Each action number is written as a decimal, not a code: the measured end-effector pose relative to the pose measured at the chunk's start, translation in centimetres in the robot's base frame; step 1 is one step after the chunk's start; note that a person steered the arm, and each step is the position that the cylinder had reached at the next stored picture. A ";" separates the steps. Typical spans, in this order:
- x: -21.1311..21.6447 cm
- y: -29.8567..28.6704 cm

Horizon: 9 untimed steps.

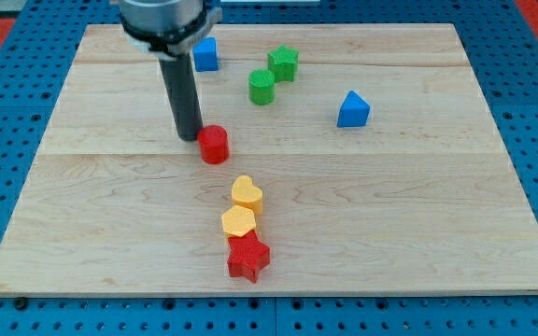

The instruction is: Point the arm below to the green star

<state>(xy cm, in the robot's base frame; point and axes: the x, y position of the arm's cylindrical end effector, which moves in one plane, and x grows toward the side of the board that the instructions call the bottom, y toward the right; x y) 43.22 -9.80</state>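
Note:
The green star (284, 63) lies near the view's top, right of centre-left, on the wooden board (418, 215). A green cylinder (261, 86) sits just below-left of it. My tip (189, 136) rests on the board, well to the left of and below the green star. It stands right beside a red cylinder (214, 145), which is at its right; I cannot tell whether they touch.
A blue cube (205, 54) sits at the top, partly behind the rod. A blue triangular block (352, 109) lies at the right. A yellow heart (247, 194), a yellow hexagon (238, 222) and a red star (248, 257) form a column at the bottom centre.

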 end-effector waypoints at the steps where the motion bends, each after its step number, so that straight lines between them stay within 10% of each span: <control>1: 2.0 2.0; 2: -2.7 2.0; 4: 5.1 4.3; 9: -5.0 5.2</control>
<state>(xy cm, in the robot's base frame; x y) 38.25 -4.62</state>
